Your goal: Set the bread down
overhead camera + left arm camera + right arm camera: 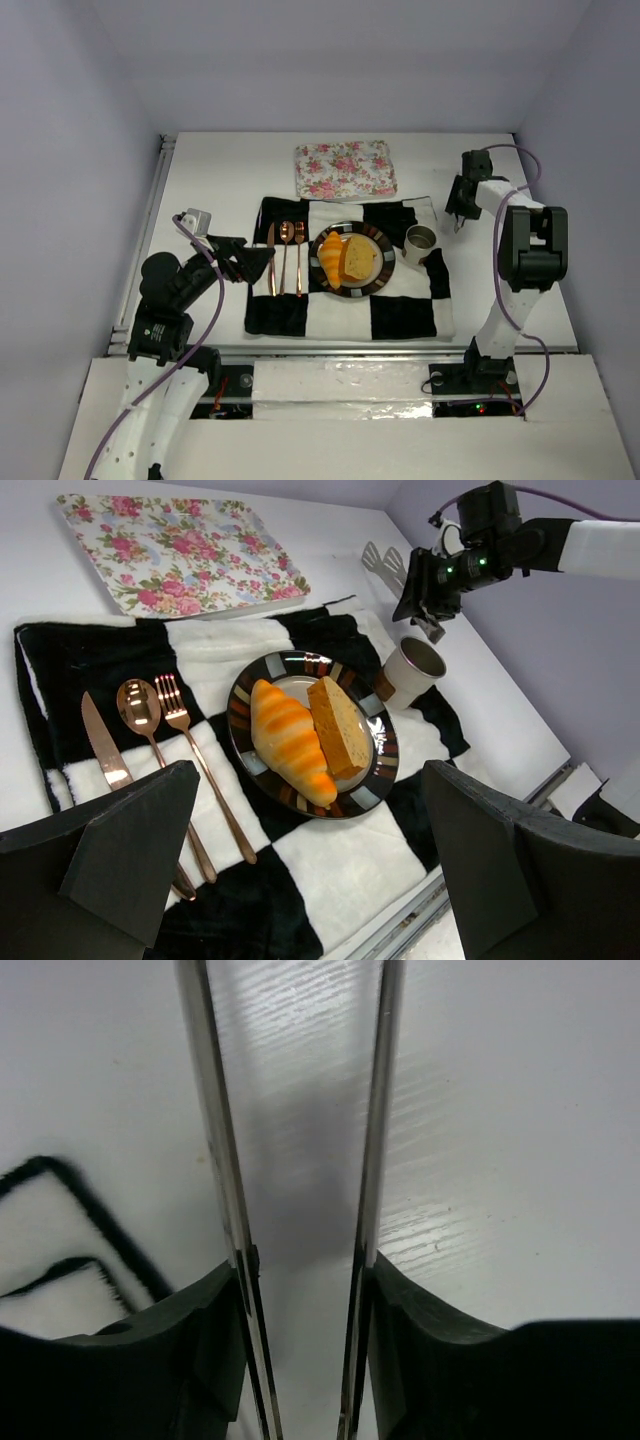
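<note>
The bread lies on a dark striped plate (346,290) (262,670): a golden-orange croissant (329,257) (290,742) with a tan slice (361,258) (340,727) leaning beside it. My left gripper (250,262) (310,870) hangs open over the cloth's near left part, nothing between its fingers. My right gripper (462,207) (430,588) (305,1270) is at the far right above the bare table, shut on a pair of metal tongs (215,1110) (385,565). The tongs' arms run out past the fingers and hold nothing.
A black-and-white checkered cloth (400,315) lies under the plate. On it are a copper knife, spoon and fork (285,255) left of the plate and a small cup (420,240) (412,670) to the right. A floral tray (345,168) sits behind the cloth.
</note>
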Controlling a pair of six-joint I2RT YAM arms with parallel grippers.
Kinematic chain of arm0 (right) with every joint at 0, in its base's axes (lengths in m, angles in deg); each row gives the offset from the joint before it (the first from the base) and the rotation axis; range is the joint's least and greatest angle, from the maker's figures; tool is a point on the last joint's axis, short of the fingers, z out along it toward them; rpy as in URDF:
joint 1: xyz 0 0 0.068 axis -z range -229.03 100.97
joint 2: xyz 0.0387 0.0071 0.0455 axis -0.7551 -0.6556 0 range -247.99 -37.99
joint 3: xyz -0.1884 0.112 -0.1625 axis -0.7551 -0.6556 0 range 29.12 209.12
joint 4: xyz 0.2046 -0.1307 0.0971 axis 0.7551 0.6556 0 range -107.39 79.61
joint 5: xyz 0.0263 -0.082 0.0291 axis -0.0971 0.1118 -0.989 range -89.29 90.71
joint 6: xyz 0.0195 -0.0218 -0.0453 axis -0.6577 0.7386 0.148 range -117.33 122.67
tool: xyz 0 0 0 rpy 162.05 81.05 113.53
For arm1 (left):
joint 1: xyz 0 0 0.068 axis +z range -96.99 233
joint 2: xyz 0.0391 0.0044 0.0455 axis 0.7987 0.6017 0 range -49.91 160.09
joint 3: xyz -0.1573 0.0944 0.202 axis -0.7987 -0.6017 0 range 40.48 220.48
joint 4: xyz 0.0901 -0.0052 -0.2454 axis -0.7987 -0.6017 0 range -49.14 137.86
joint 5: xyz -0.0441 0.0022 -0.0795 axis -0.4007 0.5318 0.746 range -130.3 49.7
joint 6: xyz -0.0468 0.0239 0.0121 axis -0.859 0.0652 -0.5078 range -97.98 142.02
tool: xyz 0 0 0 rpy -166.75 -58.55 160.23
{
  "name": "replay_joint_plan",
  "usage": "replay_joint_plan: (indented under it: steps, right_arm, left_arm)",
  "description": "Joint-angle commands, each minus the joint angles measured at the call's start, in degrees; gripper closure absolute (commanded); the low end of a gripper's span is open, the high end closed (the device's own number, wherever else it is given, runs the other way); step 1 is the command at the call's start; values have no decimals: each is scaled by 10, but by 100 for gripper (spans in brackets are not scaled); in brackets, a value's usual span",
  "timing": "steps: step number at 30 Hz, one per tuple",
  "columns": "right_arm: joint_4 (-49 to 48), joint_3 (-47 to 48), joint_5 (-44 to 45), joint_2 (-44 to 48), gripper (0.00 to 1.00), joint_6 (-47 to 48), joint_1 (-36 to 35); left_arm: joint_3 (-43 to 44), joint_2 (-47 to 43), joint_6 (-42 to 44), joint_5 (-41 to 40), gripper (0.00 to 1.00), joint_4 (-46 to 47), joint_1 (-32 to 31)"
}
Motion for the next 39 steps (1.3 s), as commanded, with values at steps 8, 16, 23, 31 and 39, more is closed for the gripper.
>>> replay_joint_plan:
  steps: [8, 16, 23, 31, 39]
  right_arm:
    - [-1, 79, 69, -53, 21, 56, 2]
    - [12, 119, -9, 81, 3, -46, 2]
    - [-181, -123, -227, 401, 86, -218, -79]
    - [-216, -320, -307, 659, 100, -236, -287]
    - [-114, -391, -298, 781, 65, -244, -317]
  left_arm:
    - [-1, 3, 5, 9, 6, 27, -3]
    - [0, 5, 5, 9, 6, 27, -3]
    - [12, 1, 9, -4, 5, 11, 14]
    - [10, 21, 7, -5, 3, 12, 30]
    - [5, 24, 4, 1, 4, 21, 30]
